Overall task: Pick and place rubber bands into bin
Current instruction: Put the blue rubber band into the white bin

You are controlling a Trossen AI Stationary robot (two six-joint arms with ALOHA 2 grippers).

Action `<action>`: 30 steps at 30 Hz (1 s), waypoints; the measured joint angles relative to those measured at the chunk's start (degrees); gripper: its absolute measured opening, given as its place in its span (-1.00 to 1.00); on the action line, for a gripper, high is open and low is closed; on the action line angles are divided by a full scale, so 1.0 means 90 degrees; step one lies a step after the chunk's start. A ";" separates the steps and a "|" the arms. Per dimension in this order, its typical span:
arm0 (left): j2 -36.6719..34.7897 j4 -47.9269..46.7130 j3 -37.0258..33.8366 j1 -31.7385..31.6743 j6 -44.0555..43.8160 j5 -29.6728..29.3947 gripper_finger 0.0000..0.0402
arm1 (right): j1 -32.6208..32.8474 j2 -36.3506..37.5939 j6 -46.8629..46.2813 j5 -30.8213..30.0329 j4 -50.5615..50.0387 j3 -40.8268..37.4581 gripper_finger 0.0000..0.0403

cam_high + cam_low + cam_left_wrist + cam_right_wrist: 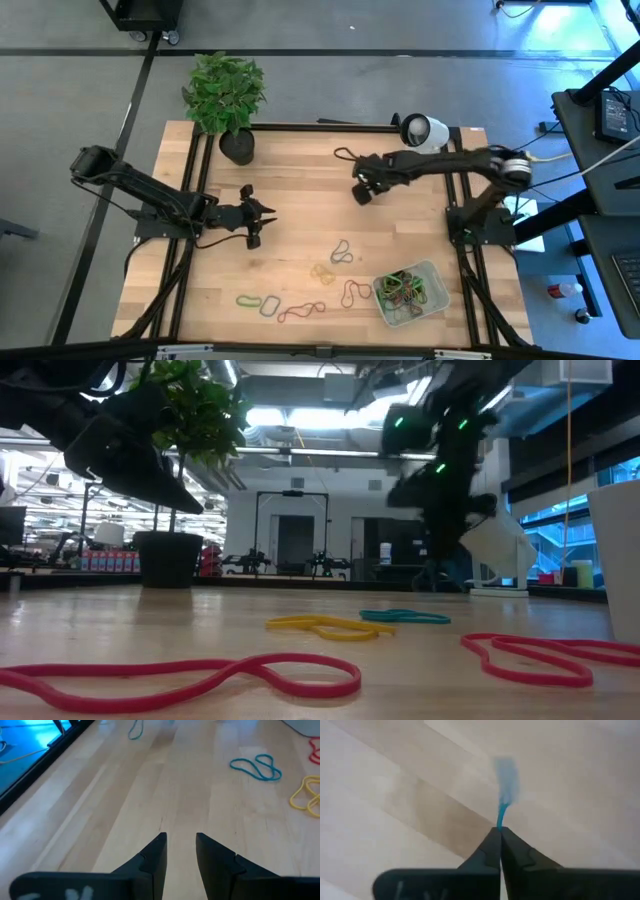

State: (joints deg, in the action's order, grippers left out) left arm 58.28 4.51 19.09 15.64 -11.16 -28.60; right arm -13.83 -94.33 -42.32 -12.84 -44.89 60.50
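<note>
Several rubber bands lie flat on the wooden table: a teal one [342, 250], a yellow one [322, 272], red ones [355, 292] [300, 312] and a green one [258, 300]. The bin [432, 276] sits at the near right and holds more bands. My right gripper [362, 193] hangs over the table's middle, shut on a thin blue rubber band [506, 780]. My left gripper [180, 842] stands open above bare wood at the left, pointing toward the teal band [256, 767] and the yellow band [306, 795]. My right gripper pinches one end of the blue band [501, 820] between the very tips of its two fingers. The fingers come from above, pointing steeply down. The rest of the band hangs below the tips, blurred, over the wood.
A potted plant [226, 100] stands at the far left corner and a white round device [424, 130] at the far right. Black rails run along the table's sides. In the low view a red band [200, 678] lies close to the camera.
</note>
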 joint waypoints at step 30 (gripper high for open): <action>0.0000 0.0000 0.0000 -0.0001 0.0330 -0.0144 -0.52 | 0.7810 0.1594 -0.9352 0.0439 -0.1971 -0.0009 -1.00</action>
State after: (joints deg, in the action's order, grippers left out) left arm 58.28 4.51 19.09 15.63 -8.19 -29.90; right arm 56.46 -79.98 -126.49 -8.89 -62.63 60.42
